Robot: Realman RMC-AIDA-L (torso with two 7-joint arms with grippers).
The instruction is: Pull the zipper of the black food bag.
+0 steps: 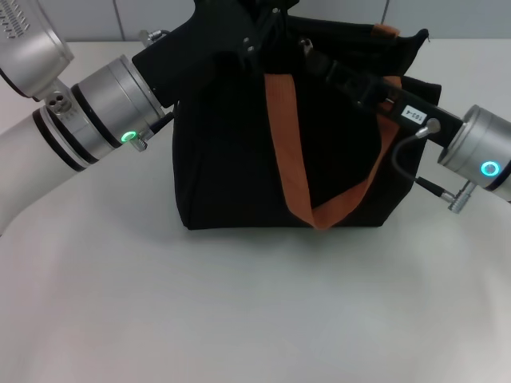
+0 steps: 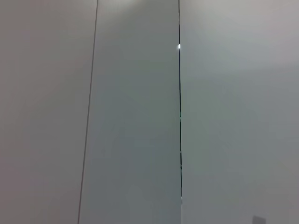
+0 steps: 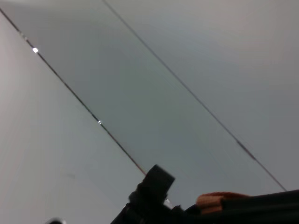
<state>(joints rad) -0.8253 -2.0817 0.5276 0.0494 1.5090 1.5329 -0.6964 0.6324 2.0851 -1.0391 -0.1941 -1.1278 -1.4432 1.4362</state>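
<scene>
The black food bag (image 1: 231, 159) stands upright on the white table, in the middle of the head view. One rust-orange handle (image 1: 283, 144) hangs down its front, and the other (image 1: 386, 30) shows at the top right. My left gripper (image 1: 259, 36) reaches in from the left and is at the bag's top edge. My right gripper (image 1: 311, 49) reaches in from the right and is at the top edge next to it. Black on black hides the zipper. The right wrist view shows an orange strap end (image 3: 217, 200) and the bag's top edge (image 3: 266, 201).
The white table (image 1: 239, 303) spreads in front of the bag. Grey wall panels (image 2: 140, 112) fill the left wrist view and most of the right wrist view (image 3: 163, 84). A black mechanical part (image 3: 154, 186) shows low in the right wrist view.
</scene>
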